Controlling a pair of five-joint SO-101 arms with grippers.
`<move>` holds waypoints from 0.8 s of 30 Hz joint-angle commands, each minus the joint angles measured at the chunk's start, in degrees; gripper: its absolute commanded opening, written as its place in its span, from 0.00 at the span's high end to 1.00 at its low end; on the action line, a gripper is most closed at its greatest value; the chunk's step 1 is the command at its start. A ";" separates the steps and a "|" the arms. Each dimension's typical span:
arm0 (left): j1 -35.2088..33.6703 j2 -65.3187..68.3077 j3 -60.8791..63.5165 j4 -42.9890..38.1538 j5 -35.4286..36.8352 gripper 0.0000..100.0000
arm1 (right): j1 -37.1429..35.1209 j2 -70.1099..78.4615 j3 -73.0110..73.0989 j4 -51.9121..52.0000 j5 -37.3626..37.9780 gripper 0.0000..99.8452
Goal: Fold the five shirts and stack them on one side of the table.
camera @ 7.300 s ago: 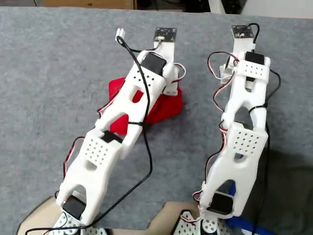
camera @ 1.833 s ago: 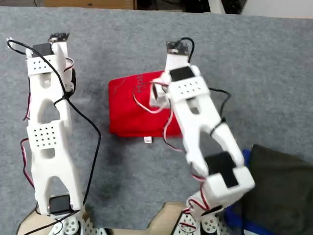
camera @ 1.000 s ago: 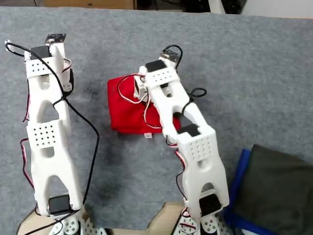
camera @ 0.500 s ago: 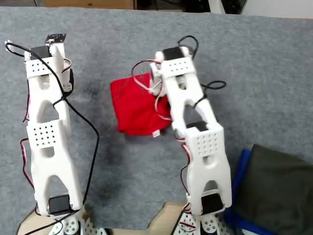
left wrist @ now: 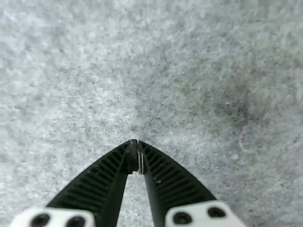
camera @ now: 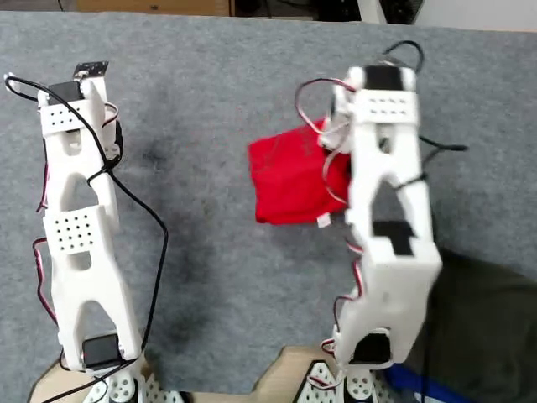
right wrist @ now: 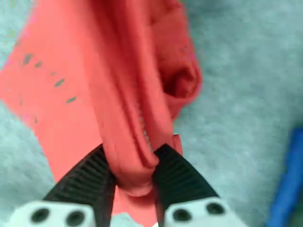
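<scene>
Looking down over the grey felt worktop (camera: 210, 109), the red shirt (camera: 289, 180) sits a little right of the middle. It is a rumpled, folded bundle with a small white tag (camera: 323, 221) at its near corner. The right arm (camera: 386, 201) stretches over the shirt's right edge and covers the spot where cloth and hand meet. The right wrist view makes that meeting plain. The right hand (right wrist: 131, 163) is pinched narrow on a thick fold of the red shirt, with a black ribbed finger (right wrist: 90, 175) on either side of the fold. The rest of the shirt spreads away from them. Whether the bundle is lifted off the worktop or rests on it, I cannot tell.

The left arm (camera: 75, 210) stands well apart at the left side of the worktop, stretched out away from its base. From above, its hand is tucked beneath the wrist. The left wrist view settles the matter: the left hand (left wrist: 134, 158) is closed, its two tips touching each other, over the grey felt.

At the near right corner, seen from above, a dark shirt (camera: 491, 336) lies partly under the right arm. A strip of blue cloth (camera: 411, 382) peeks out beside the arm's base. The right wrist view catches a sliver of that blue too, past the red shirt, with grey felt between the two.
</scene>
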 commanded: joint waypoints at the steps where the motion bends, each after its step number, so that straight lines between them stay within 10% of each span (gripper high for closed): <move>1: -0.62 -1.01 -2.37 -0.79 -0.62 0.98 | 5.76 -16.31 13.41 1.32 5.63 1.00; 24: -0.44 -0.92 -1.76 -0.26 -0.35 0.98 | 75.12 -40.66 29.67 -2.20 49.49 1.00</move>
